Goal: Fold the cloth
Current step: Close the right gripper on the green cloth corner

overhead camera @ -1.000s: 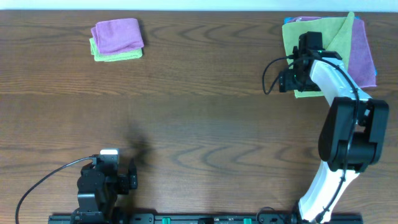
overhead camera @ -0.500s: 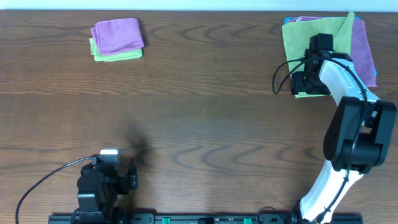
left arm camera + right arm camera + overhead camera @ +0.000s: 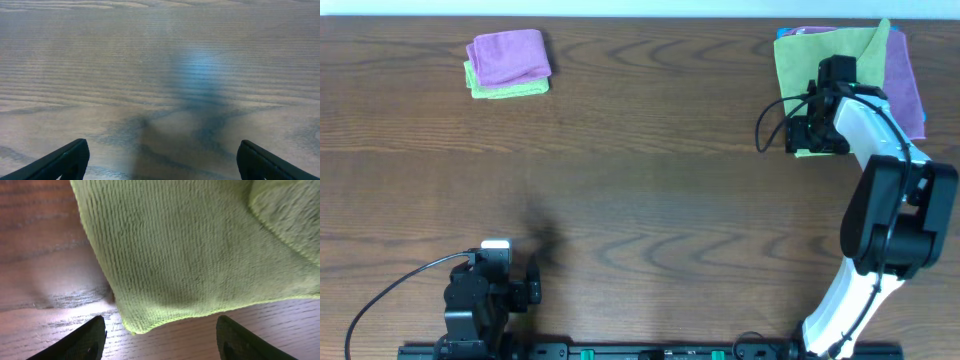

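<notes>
A green cloth [image 3: 807, 62] lies spread at the far right of the table, on top of a purple cloth [image 3: 905, 85]. My right gripper [image 3: 798, 135] is open and hovers over the green cloth's near left corner. In the right wrist view the green cloth [image 3: 190, 250] fills the upper frame, its corner lies between my open fingers [image 3: 162, 345], and a fold shows at top right. My left gripper [image 3: 520, 290] rests at the near left edge, open and empty; its wrist view [image 3: 160, 165] shows only bare wood.
A small folded stack, a purple cloth on a green cloth [image 3: 508, 62], sits at the far left. A blue edge [image 3: 790, 32] peeks out under the spread cloths. The table's far edge runs just behind both piles.
My right gripper moved right along the cloth's near edge during the first half second, then barely shifted. The left arm has not moved.
</notes>
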Tool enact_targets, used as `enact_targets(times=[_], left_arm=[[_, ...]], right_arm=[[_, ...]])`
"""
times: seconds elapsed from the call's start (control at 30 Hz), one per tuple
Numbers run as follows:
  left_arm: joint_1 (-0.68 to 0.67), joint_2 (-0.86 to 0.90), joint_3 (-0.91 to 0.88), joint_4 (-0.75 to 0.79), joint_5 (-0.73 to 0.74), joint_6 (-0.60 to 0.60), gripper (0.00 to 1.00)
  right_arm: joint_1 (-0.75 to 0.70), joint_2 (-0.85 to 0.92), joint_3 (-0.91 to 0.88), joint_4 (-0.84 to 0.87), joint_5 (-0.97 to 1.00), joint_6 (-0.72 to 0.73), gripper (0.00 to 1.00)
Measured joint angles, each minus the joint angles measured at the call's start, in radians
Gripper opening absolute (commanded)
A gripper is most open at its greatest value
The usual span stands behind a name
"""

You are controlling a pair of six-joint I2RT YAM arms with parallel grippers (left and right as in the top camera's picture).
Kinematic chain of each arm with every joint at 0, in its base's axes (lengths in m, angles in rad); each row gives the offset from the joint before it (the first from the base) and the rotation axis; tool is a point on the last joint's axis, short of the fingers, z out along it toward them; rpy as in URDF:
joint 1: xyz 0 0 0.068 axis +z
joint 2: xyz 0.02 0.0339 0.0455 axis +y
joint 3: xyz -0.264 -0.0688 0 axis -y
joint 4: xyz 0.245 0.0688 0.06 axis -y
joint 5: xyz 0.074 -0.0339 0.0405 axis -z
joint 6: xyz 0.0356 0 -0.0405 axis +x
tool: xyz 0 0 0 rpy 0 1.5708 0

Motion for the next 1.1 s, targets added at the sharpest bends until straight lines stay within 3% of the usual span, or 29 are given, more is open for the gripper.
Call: enact_targets(times=[0.57,0.93,1.1], left_arm=[[0.0,0.0,0.0,0.0,0.0,0.0,0.95],[0.0,0.0,0.0,0.0,0.0,0.0,0.95],[0.0,0.0,0.0,0.0,0.0,0.0,0.95]], right_arm=[[0.0,-0.003,-0.07,0.08,-0.046,0.0,0.65],[0.0,-0.002,-0.075,0.108,-0.067,-0.003,0.41],[0.0,-0.002,-0.076,0.111,-0.068,-0.002,0.37]])
